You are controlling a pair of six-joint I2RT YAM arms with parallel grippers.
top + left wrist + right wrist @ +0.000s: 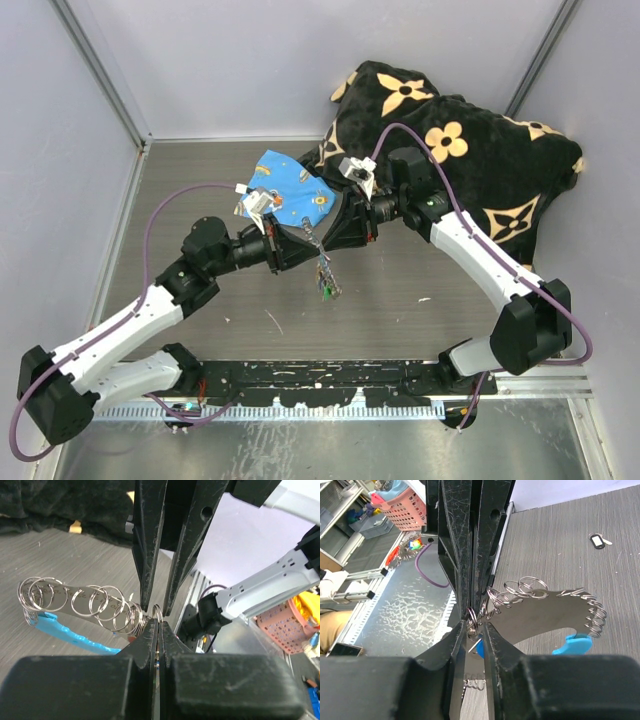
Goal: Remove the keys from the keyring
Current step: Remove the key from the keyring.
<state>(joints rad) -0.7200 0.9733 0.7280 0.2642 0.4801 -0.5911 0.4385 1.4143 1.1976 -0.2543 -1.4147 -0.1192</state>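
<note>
The keyring (pixel 75 593) is a flat metal loop strung with several split rings, with a light-blue curved piece (pixel 55 628) on it. It hangs in the air between both grippers, over the middle of the table. My left gripper (pixel 158 623) is shut on one small ring near the keyring's middle. Tip to tip against it, my right gripper (pixel 476 630) has its jaws a little apart around the same ring cluster and a blue-headed key (pixel 481 649). From above, the keyring (pixel 322 262) dangles between the two grippers, and small keys (pixel 327 289) hang at its bottom. A dark-headed key (pixel 596 540) lies loose on the table.
A blue printed cloth (pixel 290 190) lies behind the grippers. A black pillow with a flower print (pixel 470 150) fills the back right corner. Grey walls close off the left, back and right sides, and a metal rail (pixel 330 380) runs along the near edge.
</note>
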